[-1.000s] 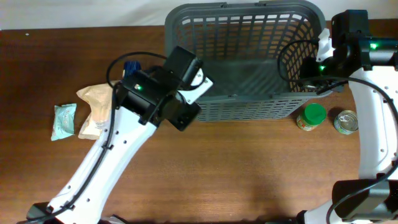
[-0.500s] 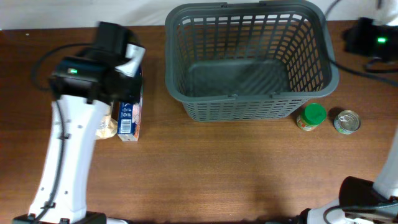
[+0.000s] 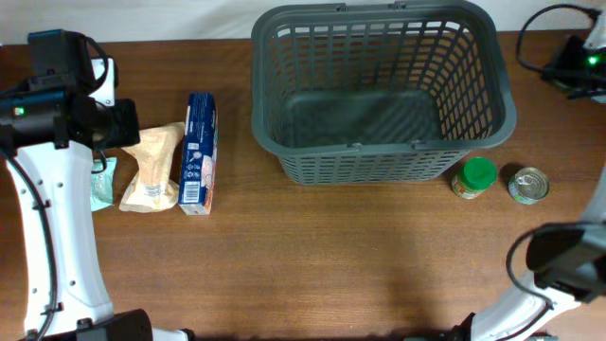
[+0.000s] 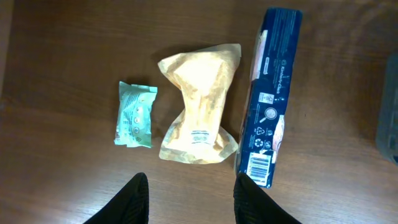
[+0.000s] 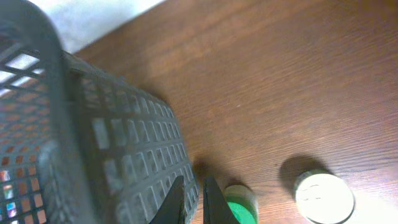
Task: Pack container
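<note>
— Where's the container?
— The container [image 3: 379, 163] stands at the far side of the worktop [image 3: 331, 256], right of centre.
— And the left hand?
— The left hand [image 4: 191, 186] hangs released over the left end, above a green packet [image 4: 135, 114], a tan pouch [image 4: 199, 106] and a blue box [image 4: 270, 93] lying side by side.
— The right?
— The right hand [image 5: 193, 186] is clenched, grasping nothing, beside the container's right wall. A green-lidded jar [image 3: 475, 176] and a tin can [image 3: 527, 185] stand just beside the near right corner.
</note>
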